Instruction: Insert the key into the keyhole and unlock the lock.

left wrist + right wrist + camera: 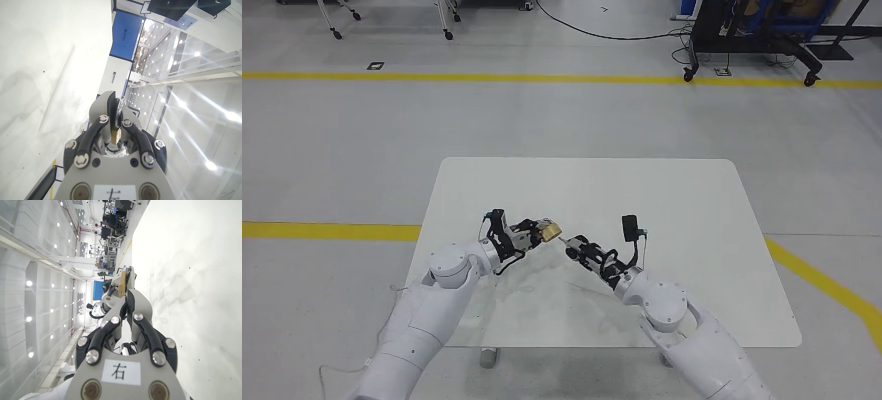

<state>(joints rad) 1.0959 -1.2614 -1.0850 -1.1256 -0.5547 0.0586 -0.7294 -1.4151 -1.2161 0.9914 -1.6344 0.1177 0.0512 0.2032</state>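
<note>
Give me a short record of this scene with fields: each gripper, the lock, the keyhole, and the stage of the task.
left gripper: shut on the padlock, held above the table
right gripper: shut, tips close to the padlock's keyhole end
keyhole: faces the right gripper
key: cannot tell whether it is between the fingers
stage: insertion not yet visible

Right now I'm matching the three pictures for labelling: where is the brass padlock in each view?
Top view: brass padlock at the left gripper tip, over the white table.
Left wrist view: brass padlock between that gripper's fingers.
Right wrist view: brass padlock, edge-on, in the farther gripper.
Shared landmark: the white table.
</note>
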